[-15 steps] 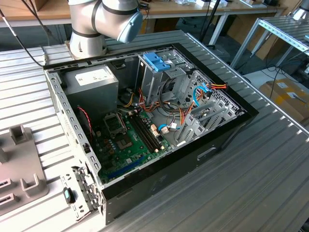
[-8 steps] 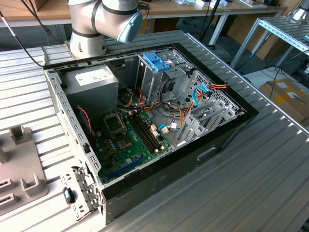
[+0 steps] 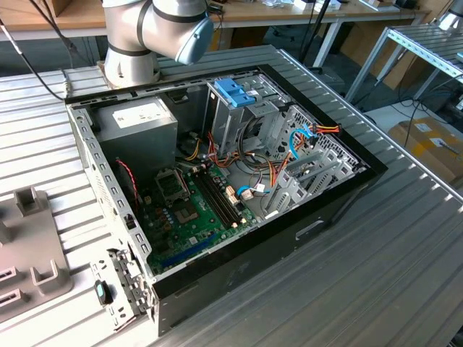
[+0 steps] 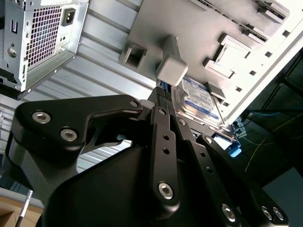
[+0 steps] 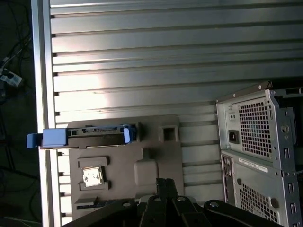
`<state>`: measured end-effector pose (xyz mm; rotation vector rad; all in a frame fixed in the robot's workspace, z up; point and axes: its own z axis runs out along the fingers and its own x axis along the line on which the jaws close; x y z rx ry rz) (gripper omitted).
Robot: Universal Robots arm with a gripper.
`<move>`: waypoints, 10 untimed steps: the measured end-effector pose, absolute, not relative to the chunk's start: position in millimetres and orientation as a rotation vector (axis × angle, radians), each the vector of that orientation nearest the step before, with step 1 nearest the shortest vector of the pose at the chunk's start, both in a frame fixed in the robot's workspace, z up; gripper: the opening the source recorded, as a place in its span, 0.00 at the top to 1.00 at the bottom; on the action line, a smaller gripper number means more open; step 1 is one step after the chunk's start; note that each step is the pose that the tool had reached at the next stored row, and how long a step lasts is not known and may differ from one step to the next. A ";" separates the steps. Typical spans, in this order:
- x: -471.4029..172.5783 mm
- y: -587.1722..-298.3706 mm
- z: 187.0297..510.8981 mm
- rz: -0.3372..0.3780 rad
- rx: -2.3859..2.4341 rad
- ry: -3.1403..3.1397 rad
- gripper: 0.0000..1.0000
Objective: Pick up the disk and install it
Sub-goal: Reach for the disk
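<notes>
The disk (image 5: 94, 134) stood on its edge in a slot of the gray holder (image 5: 156, 161), with blue rails (image 5: 47, 138) at both ends and 1 rail end poking past the tabletop's rim. Closest in both wrist views, the claw (image 5: 166, 184) hung above that holder near the disk, pressed together and gripping nothing. Just beyond it, 1 small silver square part (image 5: 92, 176) lay in a holder pocket. Farther out ran the ribbed metal tabletop (image 5: 142, 56), and the computer case (image 5: 258, 156) stood beside the holder. In the exterior view, the case's side lay open, with a blue latch (image 3: 233, 92) topping the metal cage (image 3: 239, 124).
</notes>
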<state>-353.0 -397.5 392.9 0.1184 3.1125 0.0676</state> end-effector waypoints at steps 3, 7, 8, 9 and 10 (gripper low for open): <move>-353.9 -397.5 392.9 0.068 0.118 3.112 0.89; -354.4 -397.5 392.9 0.068 0.118 3.113 0.89; -354.8 -397.5 392.9 0.068 0.119 3.112 0.89; -355.5 -397.5 392.8 0.068 0.119 3.112 0.89; -357.1 -397.4 392.8 0.068 0.119 3.112 0.89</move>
